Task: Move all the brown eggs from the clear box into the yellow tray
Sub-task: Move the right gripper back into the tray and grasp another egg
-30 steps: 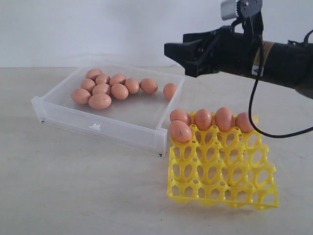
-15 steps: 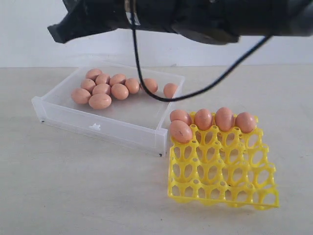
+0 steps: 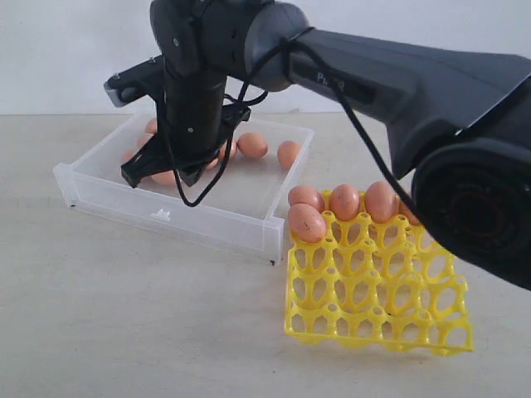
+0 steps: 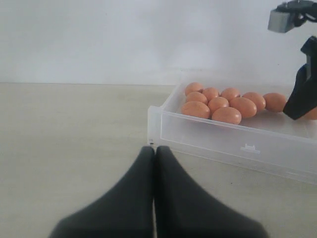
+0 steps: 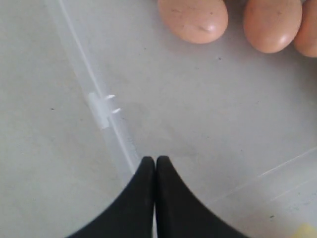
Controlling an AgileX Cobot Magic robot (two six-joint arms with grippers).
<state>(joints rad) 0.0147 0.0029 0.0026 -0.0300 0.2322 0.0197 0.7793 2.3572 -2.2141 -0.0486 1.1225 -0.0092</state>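
In the exterior view the yellow tray (image 3: pixel 373 319) carries five brown eggs (image 3: pixel 307 222): four along its far row and one in the next row. The rightmost is partly behind the arm, so that count is my best reading. Every other cell is empty. The clear box (image 3: pixel 207 222) shows two eggs near its far right corner, and more sit hidden behind the arm. I judge the task well under half done. The right gripper (image 3: pixel 162 170) hangs above the box near its front left.

In the left wrist view the left gripper (image 4: pixel 154 151) has its jaws pressed together with nothing between them. It sits well above the table (image 4: pixel 59 148), apart from the box's near corner. A cluster of eggs lies at the box's far side.

In the right wrist view the right gripper's jaws meet tip to tip and grasp nothing. They hover over the front wall just beside the tab (image 5: pixel 101 109), with the nearest eggs well apart from the tips across bare floor.
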